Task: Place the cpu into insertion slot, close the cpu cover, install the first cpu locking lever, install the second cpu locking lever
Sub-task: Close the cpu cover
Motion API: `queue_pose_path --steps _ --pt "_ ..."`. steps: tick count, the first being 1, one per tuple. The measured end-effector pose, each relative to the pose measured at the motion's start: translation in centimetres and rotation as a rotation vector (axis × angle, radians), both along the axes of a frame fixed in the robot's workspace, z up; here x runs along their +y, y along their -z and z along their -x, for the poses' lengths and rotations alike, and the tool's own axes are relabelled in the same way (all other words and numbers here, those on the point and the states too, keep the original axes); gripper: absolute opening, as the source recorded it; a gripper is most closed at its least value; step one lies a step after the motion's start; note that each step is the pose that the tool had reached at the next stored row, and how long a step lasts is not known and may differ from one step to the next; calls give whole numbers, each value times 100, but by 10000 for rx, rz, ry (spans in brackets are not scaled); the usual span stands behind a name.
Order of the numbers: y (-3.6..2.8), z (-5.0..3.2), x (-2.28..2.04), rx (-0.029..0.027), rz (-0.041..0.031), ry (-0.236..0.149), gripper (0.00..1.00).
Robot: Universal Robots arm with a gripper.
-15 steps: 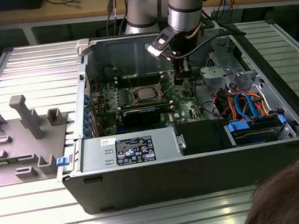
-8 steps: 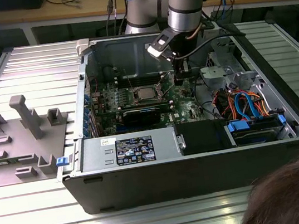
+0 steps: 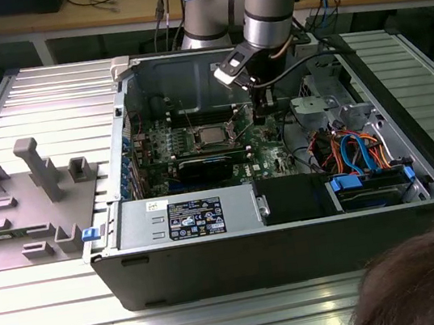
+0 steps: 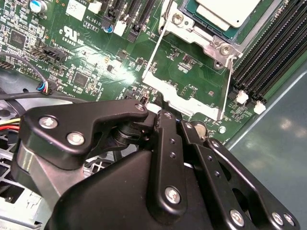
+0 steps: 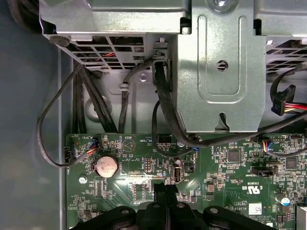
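Observation:
The cpu (image 3: 211, 136) lies flat in the insertion slot (image 3: 226, 139) in the middle of the green motherboard. In the second wrist view its silver top (image 4: 230, 10) sits uncovered, the cpu cover (image 4: 211, 42), a silvery frame, swung open off it. Thin wire levers (image 4: 152, 48) (image 4: 228, 88) run along two sides of the socket; I cannot tell whether they are latched. My gripper (image 3: 264, 114) hangs just to the exterior view's right of the socket, low over the board. Its black fingers (image 5: 161, 196) are pressed together and hold nothing. The fingertips (image 4: 165, 115) sit by a silvery bracket plate (image 4: 187, 93).
The open computer case (image 3: 214, 249) rests on a ribbed metal table. A drive cage with blue and orange cables (image 3: 354, 150) fills the exterior view's right. Memory slots (image 4: 268, 52) flank the socket. A grey fixture (image 3: 34, 198) stands at the exterior view's left. A person's head (image 3: 430, 278) is at the near edge.

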State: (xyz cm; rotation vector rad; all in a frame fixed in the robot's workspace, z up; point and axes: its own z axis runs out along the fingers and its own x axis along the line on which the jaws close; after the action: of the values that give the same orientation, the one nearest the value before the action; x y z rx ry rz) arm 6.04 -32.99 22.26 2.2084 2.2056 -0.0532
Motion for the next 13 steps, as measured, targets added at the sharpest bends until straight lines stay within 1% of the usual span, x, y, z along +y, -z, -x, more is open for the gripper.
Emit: queue_pose_path --steps 13 --pt "45 0 0 0 0 0 11"
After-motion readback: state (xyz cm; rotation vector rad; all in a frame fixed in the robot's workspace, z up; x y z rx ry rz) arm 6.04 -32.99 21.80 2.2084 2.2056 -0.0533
